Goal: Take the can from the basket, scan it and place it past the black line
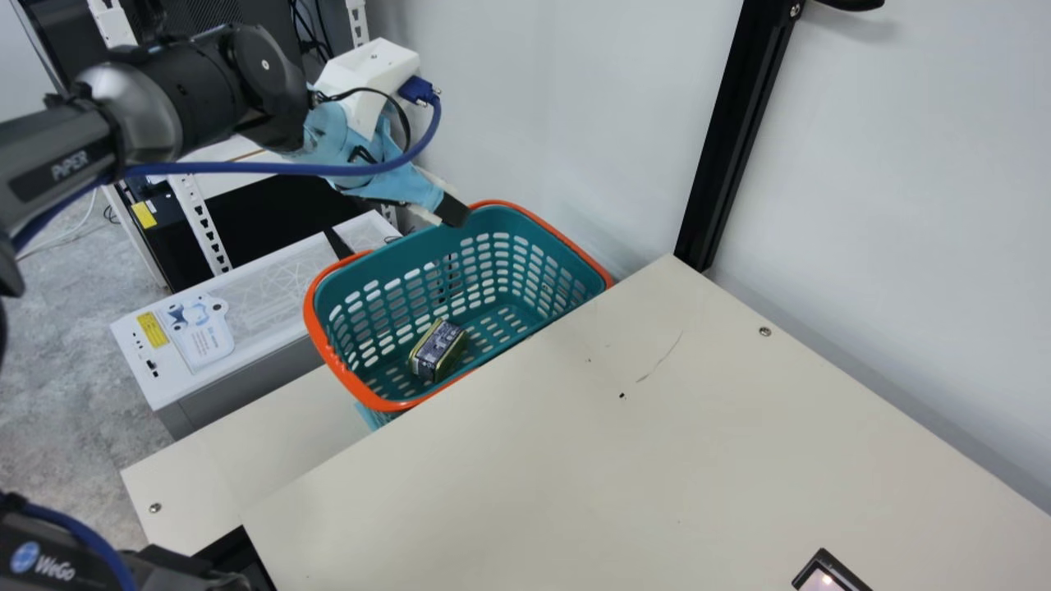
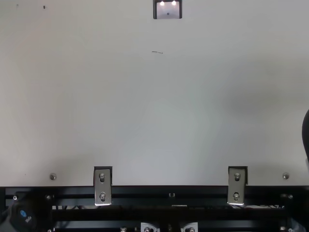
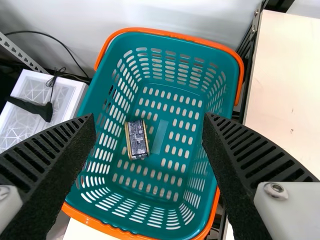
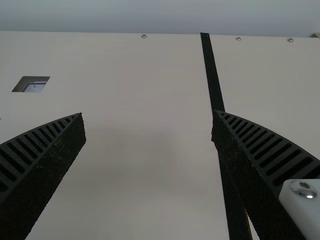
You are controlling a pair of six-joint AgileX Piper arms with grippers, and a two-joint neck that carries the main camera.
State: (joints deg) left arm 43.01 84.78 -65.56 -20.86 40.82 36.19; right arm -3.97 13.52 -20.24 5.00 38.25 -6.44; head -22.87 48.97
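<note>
The right claw (image 4: 149,116) stands wide open above the pale worktop (image 4: 145,165), with nothing between its black ribbed fingers (image 4: 47,145). A black line (image 4: 213,75) runs from the worktop's far edge, passing partly behind one finger. On one side of it are a dark-edged inset window (image 4: 35,86) and one screw (image 4: 144,36); two more screws (image 4: 238,39) sit on the other.
</note>
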